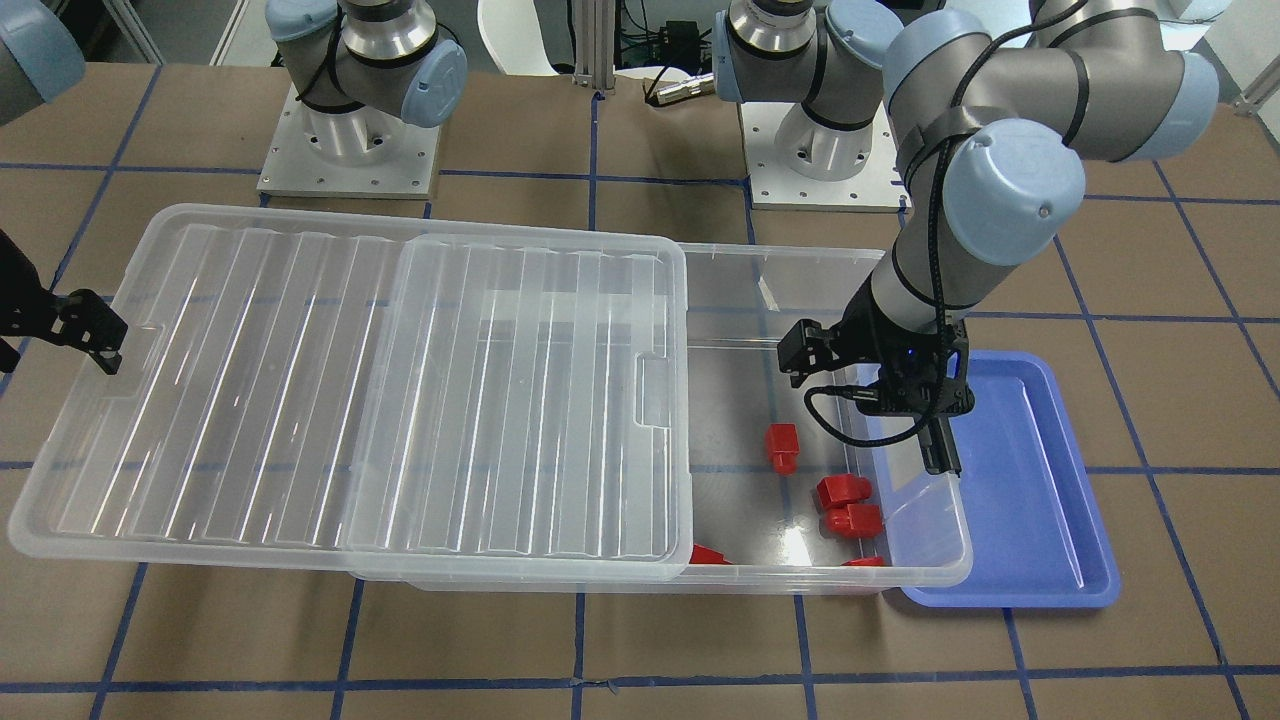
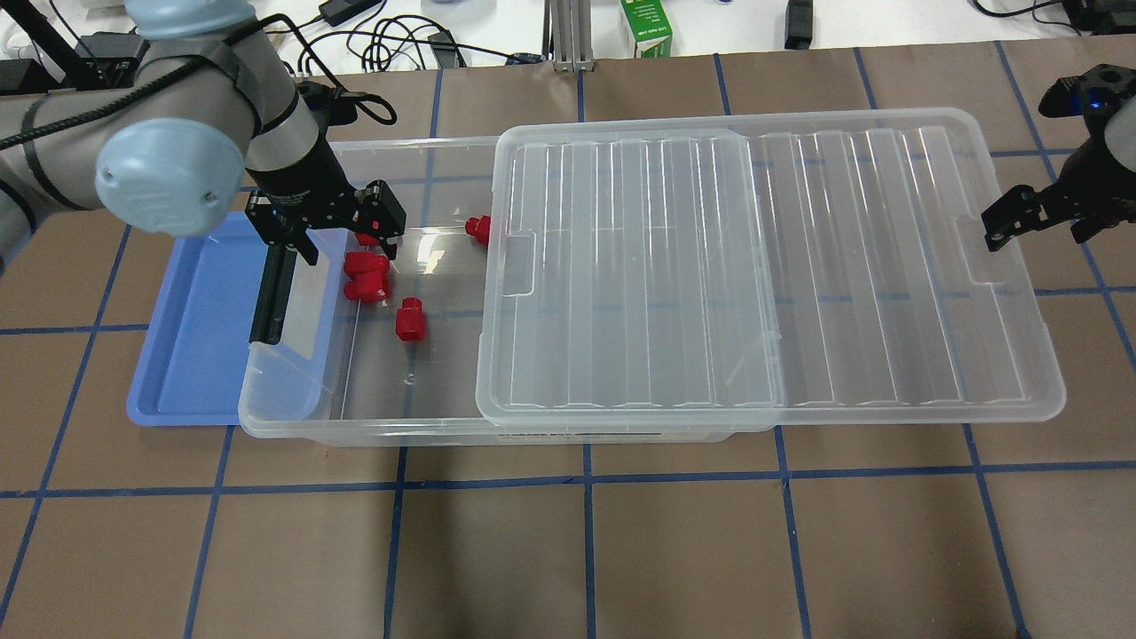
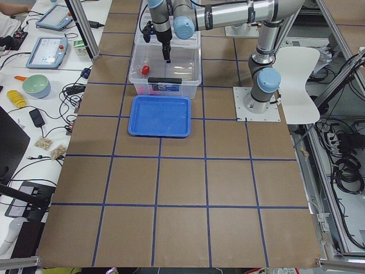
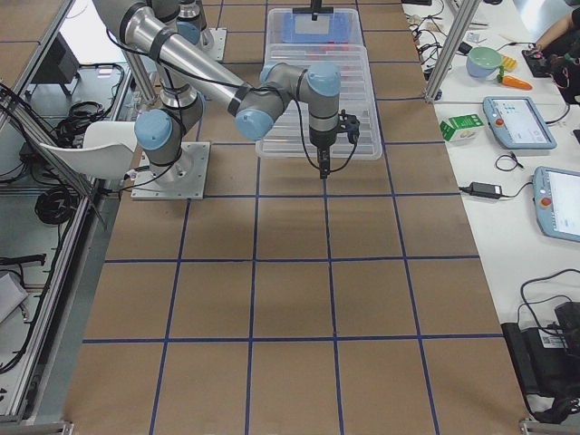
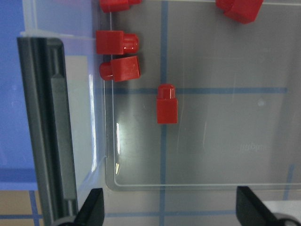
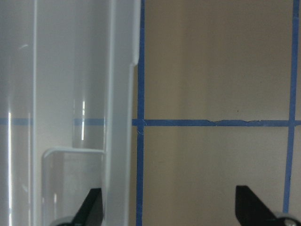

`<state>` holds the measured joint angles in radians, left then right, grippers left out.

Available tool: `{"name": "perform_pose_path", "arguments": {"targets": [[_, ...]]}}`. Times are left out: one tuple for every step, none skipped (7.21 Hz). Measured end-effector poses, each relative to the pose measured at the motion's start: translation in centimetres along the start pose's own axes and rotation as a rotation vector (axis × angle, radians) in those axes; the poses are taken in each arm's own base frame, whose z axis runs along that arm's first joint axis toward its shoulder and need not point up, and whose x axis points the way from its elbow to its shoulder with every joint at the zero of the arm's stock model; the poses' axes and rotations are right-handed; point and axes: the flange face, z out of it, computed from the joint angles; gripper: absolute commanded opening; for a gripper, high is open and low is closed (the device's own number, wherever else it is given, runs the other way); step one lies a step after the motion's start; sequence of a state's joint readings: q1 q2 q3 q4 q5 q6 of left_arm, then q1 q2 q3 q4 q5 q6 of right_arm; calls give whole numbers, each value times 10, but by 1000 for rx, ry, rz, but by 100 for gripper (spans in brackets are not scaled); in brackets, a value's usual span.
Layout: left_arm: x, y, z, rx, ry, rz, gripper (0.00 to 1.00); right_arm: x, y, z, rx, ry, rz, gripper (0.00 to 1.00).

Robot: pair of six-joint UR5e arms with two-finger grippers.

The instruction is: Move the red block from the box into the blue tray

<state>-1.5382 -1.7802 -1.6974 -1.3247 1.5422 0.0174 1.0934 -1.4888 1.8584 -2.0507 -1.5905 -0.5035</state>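
Observation:
The clear box has its ribbed lid slid toward my right, so its left end is uncovered. Several red blocks lie in that end: two side by side, one alone, one by the lid edge. The wrist view shows the lone block and the pair. The blue tray lies empty against the box's end, partly under its rim. My left gripper is open and empty above the box's uncovered end. My right gripper is open and empty just beyond the lid's far edge.
A black latch stands on the box's short end beside the tray. The table is brown with a blue tape grid. A green carton and cables lie along the far edge. The arm bases stand behind the box.

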Motion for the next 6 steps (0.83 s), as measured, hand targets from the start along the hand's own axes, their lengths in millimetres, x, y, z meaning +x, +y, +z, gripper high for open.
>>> {"name": "perform_pose_path", "arguments": {"targets": [[2,-3,20,-6,0,-8,85,-1,2,-10,8,5,1,100],[4,-5,35,-21,0,-11,85,-4,6,-27,14,8,2,100],[4,-9,49,-37,-1,-14,85,-8,12,-54,17,6,4,100],[4,-14,62,-50,1,-17,83,-11,16,-85,14,-2,5,100],[5,-18,77,-69,2,-19,83,-13,18,-121,4,-10,6,100],[4,-19,90,-93,3,-20,82,-14,22,-154,-8,-17,6,100]]}}
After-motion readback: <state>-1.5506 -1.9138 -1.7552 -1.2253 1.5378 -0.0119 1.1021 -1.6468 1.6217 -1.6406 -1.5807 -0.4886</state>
